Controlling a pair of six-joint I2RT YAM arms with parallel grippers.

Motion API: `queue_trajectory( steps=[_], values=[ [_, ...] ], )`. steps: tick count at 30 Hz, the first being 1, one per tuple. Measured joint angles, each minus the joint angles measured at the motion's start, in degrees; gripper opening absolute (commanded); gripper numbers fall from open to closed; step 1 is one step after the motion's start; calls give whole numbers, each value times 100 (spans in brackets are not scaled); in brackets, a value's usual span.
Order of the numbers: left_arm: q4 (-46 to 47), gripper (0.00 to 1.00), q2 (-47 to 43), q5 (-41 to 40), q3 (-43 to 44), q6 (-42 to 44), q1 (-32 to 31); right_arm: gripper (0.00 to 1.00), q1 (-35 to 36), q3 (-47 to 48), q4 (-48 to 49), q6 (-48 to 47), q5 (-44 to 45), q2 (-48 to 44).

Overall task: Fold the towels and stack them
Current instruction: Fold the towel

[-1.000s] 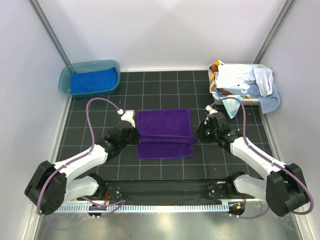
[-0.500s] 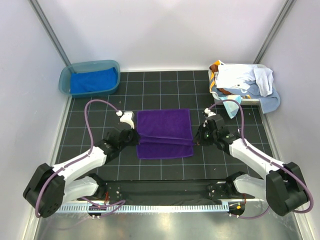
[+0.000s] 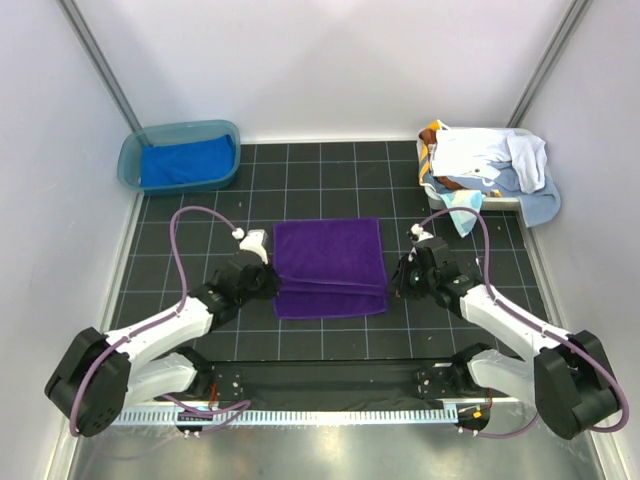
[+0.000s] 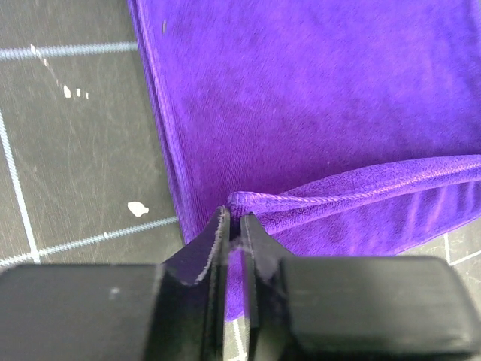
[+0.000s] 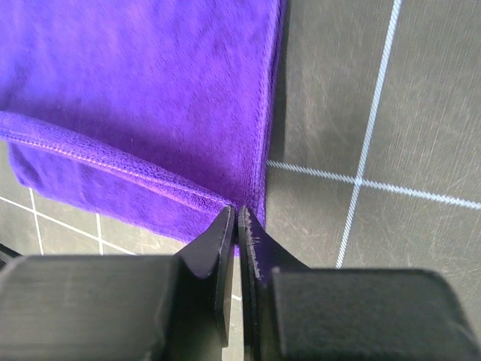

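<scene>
Purple towel sits mid-counter, flat, with a raised folded edge running across it from one hand to the other

Left hand is at the left end of that edge and right hand at the right end. My read is that they're mirrored so the hem stays straight and the fold lands square

Left wrist view: jaws nearly together, a sliver of purple cloth between them, nipping the corner of the upper layer only; the bottom layer lies on the counter. Right wrist view: same picture, jaws a hair apart, tips right on the fold's corner. Looks like a pinch on the cloth, though the gap is too thin to be sure how much is in it

Blue towel lies in the teal tub at far left, probably the finished spot. Loose towel pile spills over the white basket at far right, well apart from both hands — most of the job looks ahead
</scene>
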Motion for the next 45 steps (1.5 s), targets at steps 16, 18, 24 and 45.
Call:
queue_trajectory(
  steps=[16,18,24,45],
  values=[
    [-15,32,-101,116,-304,-387,-28,35,15,-208,179,105,-144,11],
    [-44,32,-210,184,-337,-435,-28,36,15,-216,157,105,-146,-76],
    [-236,33,-758,393,-470,-603,-31,37,15,-216,37,107,-160,-372],
    [-846,25,-616,354,-122,-1163,-35,36,94,-197,-101,393,-31,39]
  ],
)
